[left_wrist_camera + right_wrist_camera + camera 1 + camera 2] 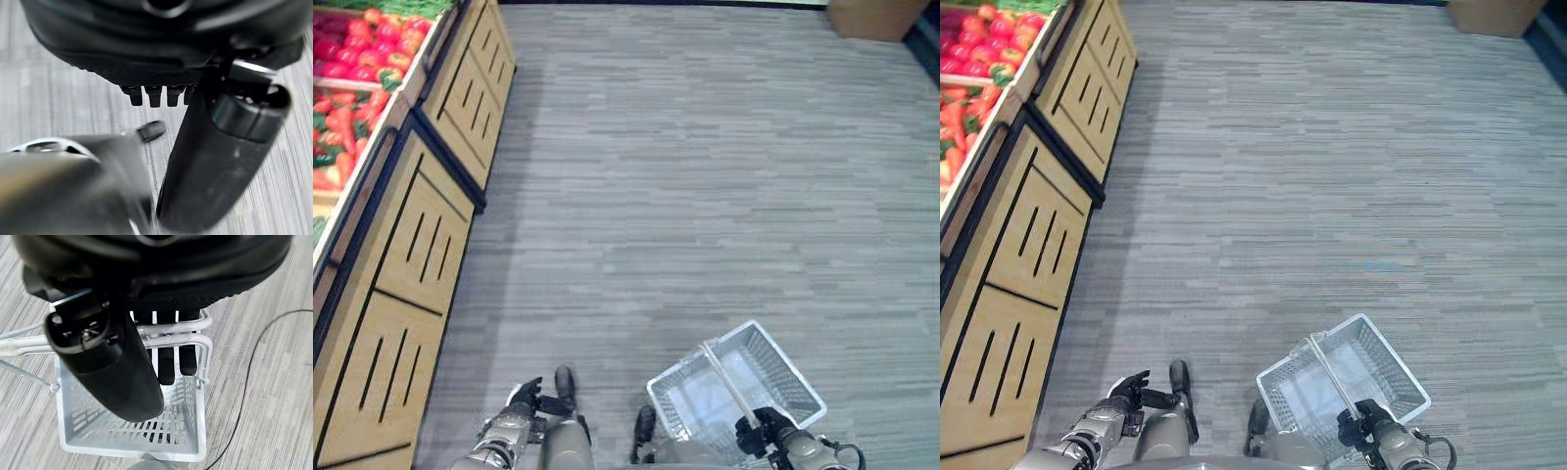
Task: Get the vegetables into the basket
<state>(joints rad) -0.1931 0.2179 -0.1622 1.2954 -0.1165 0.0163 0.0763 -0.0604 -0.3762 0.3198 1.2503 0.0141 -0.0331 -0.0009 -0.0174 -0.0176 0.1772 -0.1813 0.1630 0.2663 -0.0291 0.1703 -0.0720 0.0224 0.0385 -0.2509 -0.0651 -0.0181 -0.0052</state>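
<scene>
The matte black left hand (523, 397) joins a ribbed, silver-grey metal left forearm (497, 446). The black right hand (759, 431) caps a matching silver-grey right forearm (803, 452).

Seen close, the left palm shell (161, 73) is smooth, glossy black plastic edged by a band of finely woven black texture. Its fingertips (154, 95) are small, squared black stubs. The left thumb (215, 166) is a thick, rounded black cylinder with a shiny collar near its base.

The right thumb (115, 372) has the same blunt black shape, and its squared base block carries what looks like a small metal screw (88, 335). The right fingers (166, 364) are slim, flat-sided black bars.
</scene>
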